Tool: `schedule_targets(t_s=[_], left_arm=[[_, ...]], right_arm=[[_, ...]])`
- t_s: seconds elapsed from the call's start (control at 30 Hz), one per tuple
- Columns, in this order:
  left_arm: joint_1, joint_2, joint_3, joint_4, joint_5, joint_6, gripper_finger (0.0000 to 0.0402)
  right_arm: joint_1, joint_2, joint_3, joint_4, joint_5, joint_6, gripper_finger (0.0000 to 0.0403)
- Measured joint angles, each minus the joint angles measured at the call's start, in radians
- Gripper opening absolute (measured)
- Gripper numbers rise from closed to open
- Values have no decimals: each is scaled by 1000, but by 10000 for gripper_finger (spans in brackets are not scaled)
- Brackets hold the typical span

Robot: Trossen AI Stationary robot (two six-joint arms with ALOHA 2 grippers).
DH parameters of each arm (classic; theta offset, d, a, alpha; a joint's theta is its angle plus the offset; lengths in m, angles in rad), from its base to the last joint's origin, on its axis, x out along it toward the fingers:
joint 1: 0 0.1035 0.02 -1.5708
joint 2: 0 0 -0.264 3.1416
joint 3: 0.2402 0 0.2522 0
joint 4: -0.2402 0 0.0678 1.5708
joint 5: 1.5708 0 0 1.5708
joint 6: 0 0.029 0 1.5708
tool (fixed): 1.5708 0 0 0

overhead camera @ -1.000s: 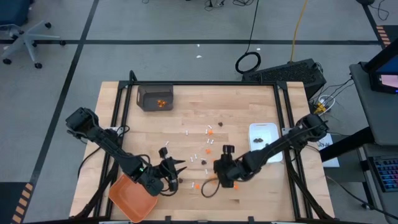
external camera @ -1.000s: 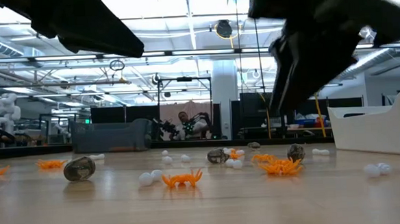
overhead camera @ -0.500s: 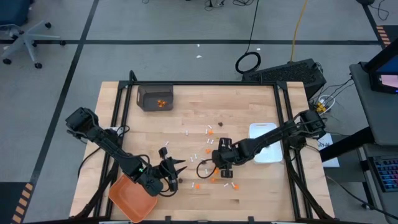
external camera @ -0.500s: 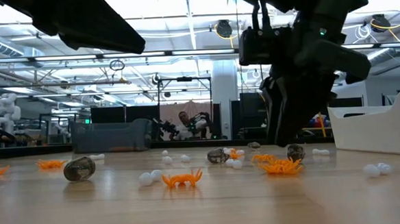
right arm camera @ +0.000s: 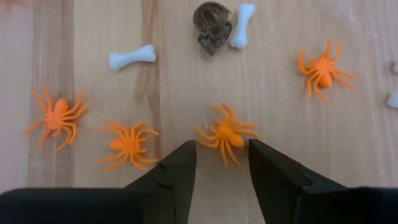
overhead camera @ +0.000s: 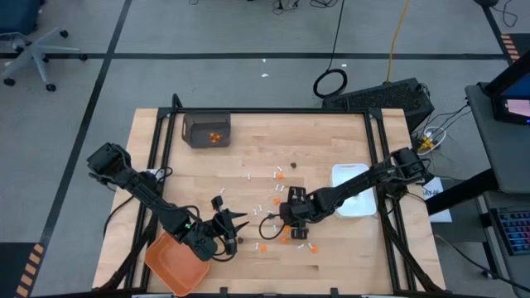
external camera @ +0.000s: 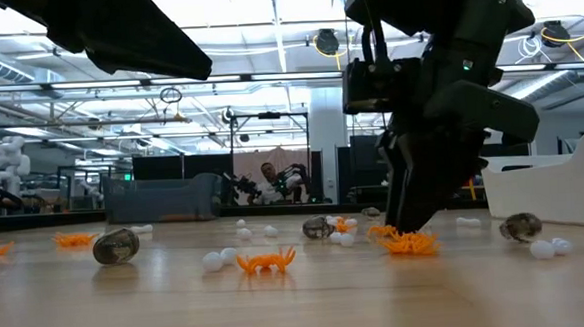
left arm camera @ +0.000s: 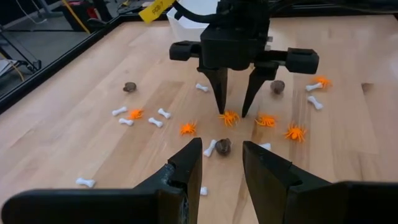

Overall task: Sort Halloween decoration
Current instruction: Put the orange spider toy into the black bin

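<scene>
Small orange spiders, white bones and dark skulls lie scattered on the wooden table (overhead camera: 248,157). My right gripper (right arm camera: 222,152) is open and points steeply down at mid-table. Its fingertips stand on either side of one orange spider (right arm camera: 225,134), (left arm camera: 229,117), low over the wood (external camera: 406,233). I cannot tell whether they touch it. My left gripper (left arm camera: 221,158) hangs open above the table near the front (overhead camera: 240,228), facing the right gripper. A dark skull (left arm camera: 224,147) and a bone (left arm camera: 210,148) lie just beyond its tips.
An orange tray (overhead camera: 175,263) sits at the front left corner under the left arm. A white dish (overhead camera: 354,186) stands at the right edge. A dark bin (overhead camera: 207,130) holding orange bits is at the far left. More spiders (right arm camera: 127,146), (right arm camera: 57,117) lie beside the right gripper.
My right gripper has come down toward the table, shifted toward the left edge and tipped more steeply downward, ending with its fingertips around an orange spider. In the low view a dark skull now lies at the right where none showed before.
</scene>
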Motion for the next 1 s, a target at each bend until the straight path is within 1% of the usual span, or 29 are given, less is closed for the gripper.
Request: schedule_targets(t_s=[0.1,0.37,0.4,0.53,0.7,0.9,1.0], left_arm=[[0,0,0,1,0,1,115],[0,0,0,1,0,3,116],[0,0,0,1,0,3,116],[0,0,0,0,6,-1,116],[0,0,0,0,23,-2,116],[0,0,0,1,23,-2,115],[0,0,0,1,23,-2,115]], right_arm=[[0,1,0,3,0,1,105],[0,3,0,12,2,-20,12],[0,3,-1,14,4,-23,6],[1,-5,-3,9,47,-16,3],[4,-49,-7,-1,62,-18,0],[39,-101,-6,52,141,-51,0],[66,-105,-6,128,217,-92,0]])
